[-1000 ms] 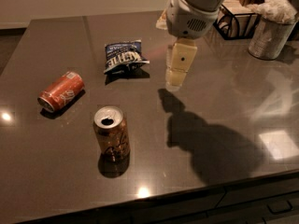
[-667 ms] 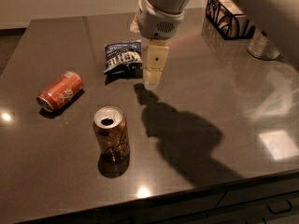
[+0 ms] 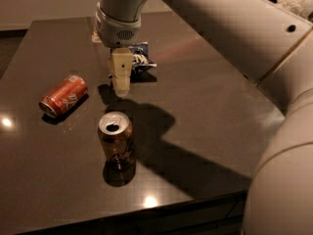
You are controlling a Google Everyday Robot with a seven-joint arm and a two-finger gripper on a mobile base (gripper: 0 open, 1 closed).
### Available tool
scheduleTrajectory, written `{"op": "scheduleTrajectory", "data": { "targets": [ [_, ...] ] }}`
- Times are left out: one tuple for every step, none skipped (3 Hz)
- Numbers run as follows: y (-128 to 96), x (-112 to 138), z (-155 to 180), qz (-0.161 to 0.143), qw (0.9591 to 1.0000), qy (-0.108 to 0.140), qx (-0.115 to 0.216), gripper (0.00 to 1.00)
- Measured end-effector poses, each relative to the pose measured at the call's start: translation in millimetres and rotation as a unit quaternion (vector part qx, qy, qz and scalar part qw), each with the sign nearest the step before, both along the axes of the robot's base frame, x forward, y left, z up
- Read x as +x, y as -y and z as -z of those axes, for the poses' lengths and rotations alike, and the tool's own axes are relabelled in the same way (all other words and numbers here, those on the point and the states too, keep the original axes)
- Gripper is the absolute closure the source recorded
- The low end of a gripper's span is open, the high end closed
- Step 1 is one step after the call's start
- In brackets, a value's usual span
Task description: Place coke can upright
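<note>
The coke can (image 3: 63, 96), red-orange with white lettering and a small white label patch, lies on its side at the left of the dark table (image 3: 205, 106). My gripper (image 3: 121, 84) hangs above the table, to the right of the coke can and apart from it, with nothing seen in it. It points down, just in front of the chip bag. Its shadow falls on the table below it.
A golden-brown can (image 3: 116, 140) stands upright, opened, in front of the gripper. A blue chip bag (image 3: 142, 58) lies behind the gripper, partly hidden by it. My large white arm (image 3: 234, 28) spans the upper right. The table's front edge runs along the bottom.
The gripper and arm have swung left across the table, from right of the chip bag to in front of it, closer to the coke can. The cans and bag have not moved.
</note>
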State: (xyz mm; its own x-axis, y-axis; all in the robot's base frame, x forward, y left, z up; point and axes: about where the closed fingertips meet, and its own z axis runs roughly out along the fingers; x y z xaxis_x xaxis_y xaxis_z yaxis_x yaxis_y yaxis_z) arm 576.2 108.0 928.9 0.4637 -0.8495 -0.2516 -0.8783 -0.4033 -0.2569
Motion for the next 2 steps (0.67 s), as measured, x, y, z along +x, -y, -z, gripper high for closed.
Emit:
{"op": "scheduleTrajectory", "data": {
  "targets": [
    [-40, 2, 13, -0.043, 0.999, -0.001, -0.01, 0.0],
    [-77, -8, 26, -0.088, 0.9958, 0.002, -0.027, 0.0]
  ]
}}
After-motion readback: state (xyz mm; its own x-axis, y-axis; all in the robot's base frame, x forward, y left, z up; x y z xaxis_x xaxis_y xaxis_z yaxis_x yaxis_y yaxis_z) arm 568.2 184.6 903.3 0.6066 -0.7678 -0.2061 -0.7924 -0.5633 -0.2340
